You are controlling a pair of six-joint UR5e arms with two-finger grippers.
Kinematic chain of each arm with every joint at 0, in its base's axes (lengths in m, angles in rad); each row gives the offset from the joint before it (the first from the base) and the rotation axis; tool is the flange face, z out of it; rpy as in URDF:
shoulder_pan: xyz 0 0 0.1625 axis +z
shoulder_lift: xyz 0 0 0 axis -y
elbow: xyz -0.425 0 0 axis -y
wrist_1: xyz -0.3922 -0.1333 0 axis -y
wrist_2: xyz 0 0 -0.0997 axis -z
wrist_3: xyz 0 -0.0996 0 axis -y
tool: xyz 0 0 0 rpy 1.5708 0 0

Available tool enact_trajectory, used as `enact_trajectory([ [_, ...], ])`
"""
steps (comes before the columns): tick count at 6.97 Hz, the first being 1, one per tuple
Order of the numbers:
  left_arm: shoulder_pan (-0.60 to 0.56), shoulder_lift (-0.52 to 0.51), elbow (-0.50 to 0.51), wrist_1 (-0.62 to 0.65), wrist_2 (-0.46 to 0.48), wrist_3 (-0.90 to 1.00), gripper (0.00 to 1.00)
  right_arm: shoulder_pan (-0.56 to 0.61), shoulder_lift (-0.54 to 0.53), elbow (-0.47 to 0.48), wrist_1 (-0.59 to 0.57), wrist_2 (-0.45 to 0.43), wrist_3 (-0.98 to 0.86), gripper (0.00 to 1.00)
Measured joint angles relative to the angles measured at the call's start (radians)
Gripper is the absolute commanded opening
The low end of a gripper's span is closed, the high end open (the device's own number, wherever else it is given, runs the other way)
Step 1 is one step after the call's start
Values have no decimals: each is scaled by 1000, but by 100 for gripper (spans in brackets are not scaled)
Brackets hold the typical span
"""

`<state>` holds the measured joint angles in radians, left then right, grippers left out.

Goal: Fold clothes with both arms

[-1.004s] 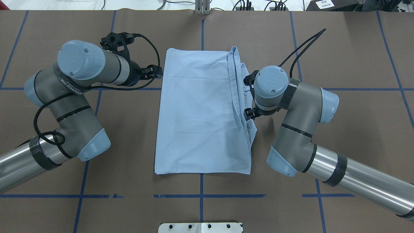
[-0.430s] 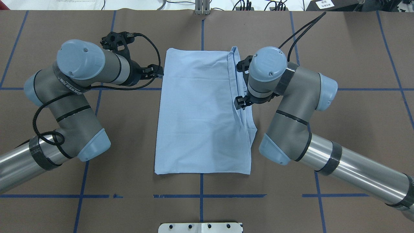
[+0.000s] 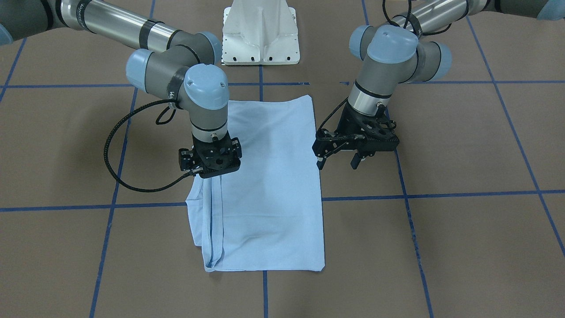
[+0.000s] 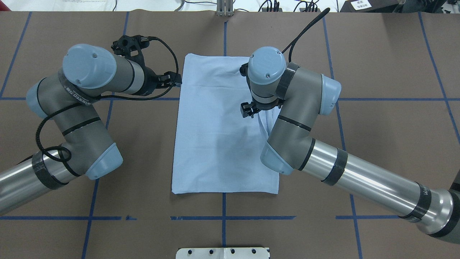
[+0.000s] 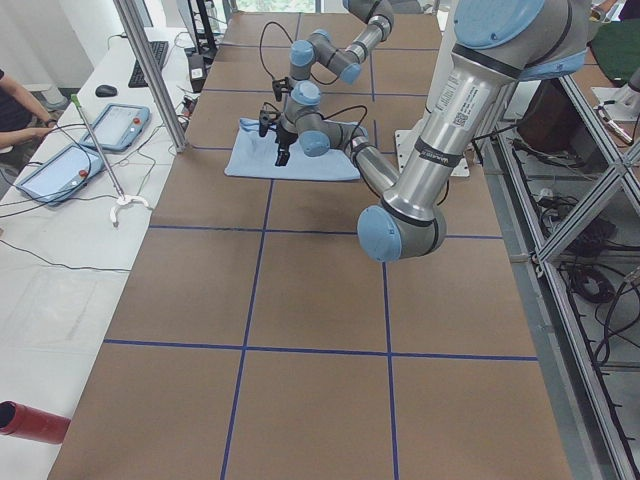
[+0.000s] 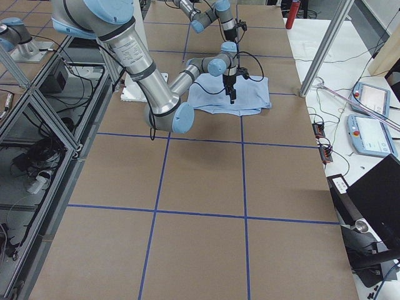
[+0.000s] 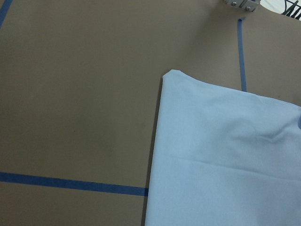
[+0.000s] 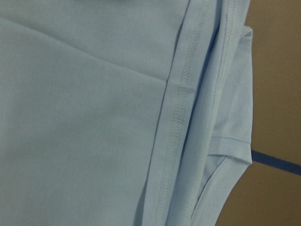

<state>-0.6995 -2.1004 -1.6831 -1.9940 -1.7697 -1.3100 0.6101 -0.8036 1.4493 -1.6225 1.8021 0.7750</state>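
nearest the robot sits the white pedestal base (image 4: 222, 253), then bare table (image 4: 377, 144) crossed by blue tape lines (image 4: 233, 217). the t-shirt (image 4: 215, 151) lies flat mid-table as a folded strip, its long axis running straight away from the robot and its near hem square to the base. further out, both grippers sit over the far half. the left gripper (image 3: 337, 161) hangs just off the shirt's left long edge, not touching, its fingers (image 3: 320, 164) spread apart and empty. the cloth lies toward the table's middle from it. the right gripper (image 3: 210, 164) is over the right long edge, where stacked hems (image 8: 181, 117) run along the axis. its fingertips are hidden under the wrist, so we cannot tell if they pinch cloth. we judge the right gripper nearer the fabric; the left needs a short sideways reach in. nothing stands between either gripper and the shirt. farthest out, past the table edge, are tablets (image 5: 120, 125).
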Motion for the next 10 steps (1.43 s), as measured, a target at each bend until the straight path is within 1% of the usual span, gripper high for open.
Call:
enact_trajectory([
  [2, 0, -1, -1, -2, -1, 0, 100, -2, 0, -50, 2, -26, -39, 100],
  [3, 0, 0, 0, -3, -2, -1, 100, -3, -1, -61, 1, -30, -45, 100],
  [10, 0, -1, 0, -3, -2, -1, 100, -5, -6, -66, 4, -28, -46, 100],
])
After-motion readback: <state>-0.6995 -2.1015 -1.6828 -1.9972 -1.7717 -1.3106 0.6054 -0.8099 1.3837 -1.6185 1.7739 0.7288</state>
